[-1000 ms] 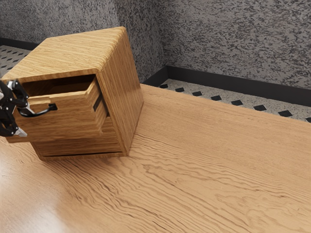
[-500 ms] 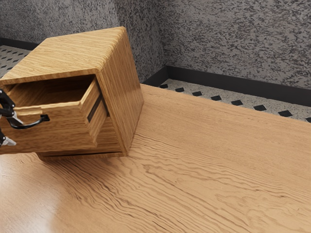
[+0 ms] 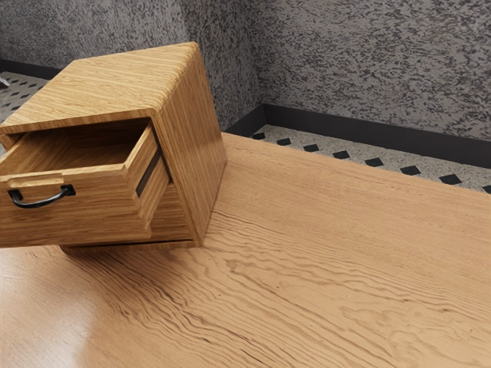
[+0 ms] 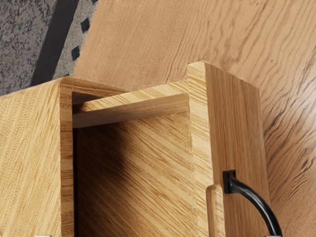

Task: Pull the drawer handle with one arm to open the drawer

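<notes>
A wooden cabinet [image 3: 165, 92] stands on the table at the exterior view's left. Its upper drawer [image 3: 84, 211] is pulled partway out toward that left edge, and the hollow inside shows. A curved black handle [image 3: 40, 199] sits free on the drawer front, with nothing around it. In the wrist view the drawer front [image 4: 234, 143] is close under my hand, with one end of the black handle [image 4: 254, 202] on it. The drawer's inner floor [image 4: 138, 182] and the cabinet's body [image 4: 29, 163] lie beside it.
The wooden table [image 3: 330, 268] stretches wide toward the exterior view's right and front. Behind it a grey speckled wall [image 3: 368, 54] with a dark skirting meets a tiled floor [image 3: 383, 157].
The drawer has slid further out toward the exterior view's left. The gripper that was at the handle has gone off the left edge, leaving the handle free.
</notes>
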